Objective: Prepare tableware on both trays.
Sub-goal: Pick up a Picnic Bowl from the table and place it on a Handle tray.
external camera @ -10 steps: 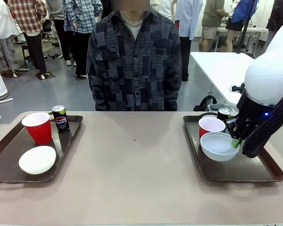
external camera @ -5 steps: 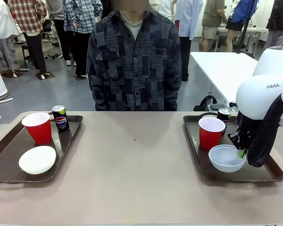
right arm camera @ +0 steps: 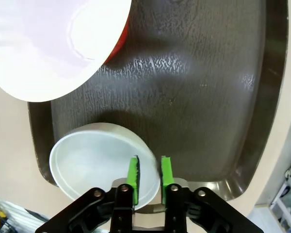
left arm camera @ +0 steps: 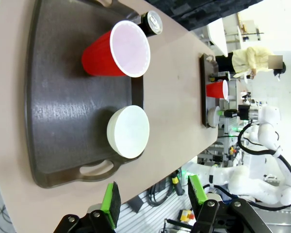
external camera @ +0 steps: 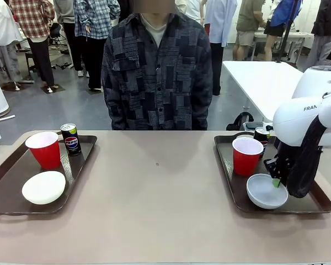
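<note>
As far as the frames show, progress: both trays carry a full set, task looks nearly done.
left tray point(external camera: 71, 171): on tabletop point(external camera: 154, 193), robot's left side; holds red cup point(external camera: 44, 149), Pepsi can point(external camera: 71, 139) just beside it, white bowl point(external camera: 43, 187) at near end.
right tray point(external camera: 226, 176): on tabletop, robot's right side; holds second red cup point(external camera: 247, 155), second Pepsi can point(external camera: 261, 134) behind it, grey-blue bowl point(external camera: 265, 192) at near end.
grey-blue bowl: tilted on tray floor, one side of rim still raised, just beside the cup.
right fingers point(right arm camera: 149, 174): green pads straddle bowl rim, one inside, one outside; pads open; just let go of the rim.
left fingers point(left arm camera: 153, 199): spread apart, nothing between them, up off the near side of left tray.
person point(external camera: 157, 72): stands at far side, hands not on tabletop.
left to do: probably just lift right arm clear.
risk: dragging or tipping bowl if arm lifts with pads snagged on rim.
</note>
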